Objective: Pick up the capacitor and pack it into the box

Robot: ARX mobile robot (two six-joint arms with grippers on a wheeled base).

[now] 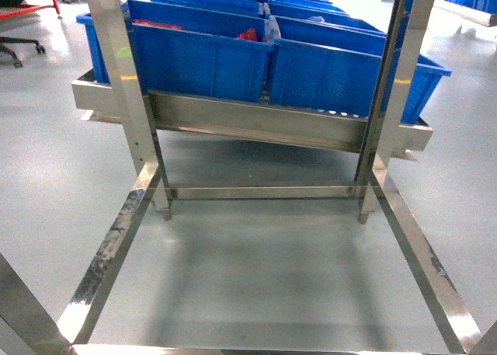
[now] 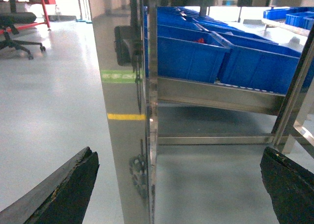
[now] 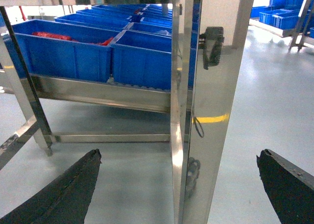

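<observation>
Neither the capacitor nor the box shows in any view. My left gripper [image 2: 179, 153] is open, its black fingers [image 2: 64, 189] spread wide, and a shiny steel post [image 2: 127, 111] stands upright just ahead between them. My right gripper [image 3: 179, 153] is open too, with nothing between its fingers [image 3: 64, 189]; another steel post [image 3: 206, 111] rises ahead of it. Both grippers hang low above the grey floor. Neither gripper appears in the head view.
A steel rack [image 1: 256, 122] carries rows of big blue bins [image 1: 202, 60], some holding red items [image 1: 248, 35]. Its low frame rails [image 1: 109, 254] run along the floor on both sides. An office chair [image 2: 19, 33] stands at the far left.
</observation>
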